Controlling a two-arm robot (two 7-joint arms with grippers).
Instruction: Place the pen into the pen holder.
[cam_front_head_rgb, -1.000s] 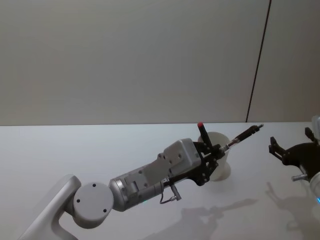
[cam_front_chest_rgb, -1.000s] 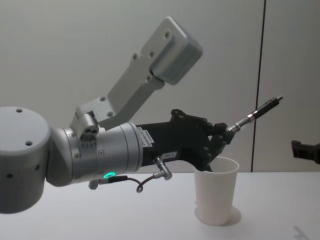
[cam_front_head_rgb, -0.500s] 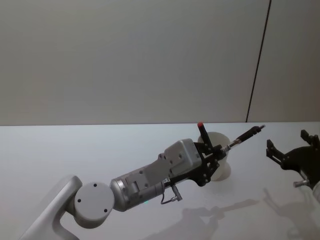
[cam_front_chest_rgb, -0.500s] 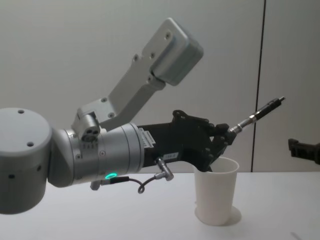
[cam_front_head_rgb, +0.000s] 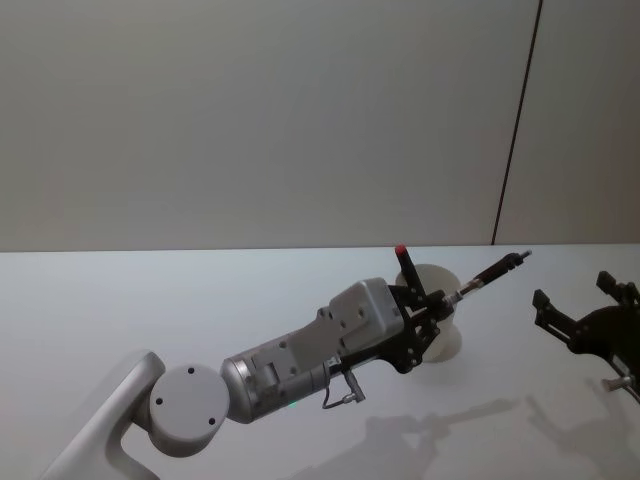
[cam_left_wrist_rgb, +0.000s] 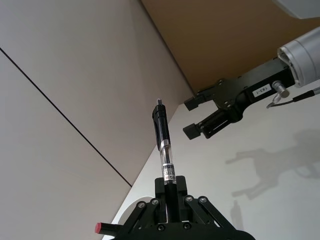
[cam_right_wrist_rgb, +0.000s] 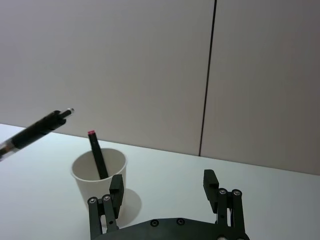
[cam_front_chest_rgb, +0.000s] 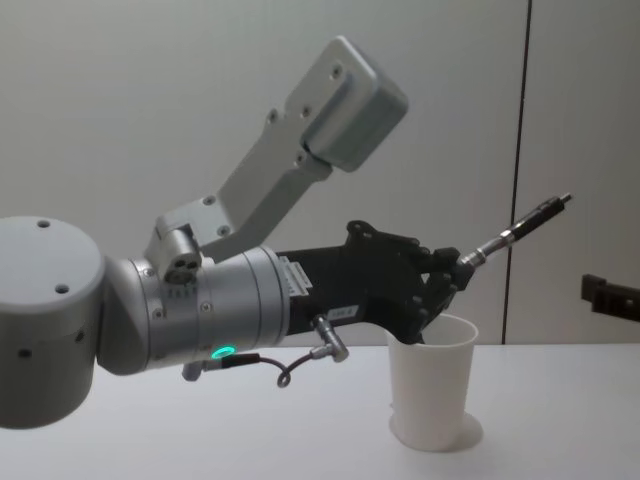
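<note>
My left gripper (cam_front_head_rgb: 432, 308) is shut on the lower end of a black pen (cam_front_head_rgb: 490, 274) with a clear middle section. The pen slants up and to the right above the pen holder (cam_front_head_rgb: 447, 340), a white paper cup. In the chest view the left gripper (cam_front_chest_rgb: 450, 275) hangs just over the cup's (cam_front_chest_rgb: 432, 385) rim, with the pen (cam_front_chest_rgb: 520, 228) tilted and its tip outside the cup. Another pen with a red tip (cam_right_wrist_rgb: 97, 157) stands inside the cup (cam_right_wrist_rgb: 95, 185). My right gripper (cam_right_wrist_rgb: 162, 182) is open and holds nothing, to the right of the cup.
The cup stands on a white table (cam_front_head_rgb: 150, 300) in front of a plain grey wall with a dark vertical seam (cam_front_head_rgb: 515, 130). My left forearm (cam_front_head_rgb: 300, 360) stretches across the middle of the table. The right gripper (cam_front_head_rgb: 572, 292) is near the right edge.
The right gripper has drifted a little to the right, away from the cup. The left gripper and the pen have hardly moved.
</note>
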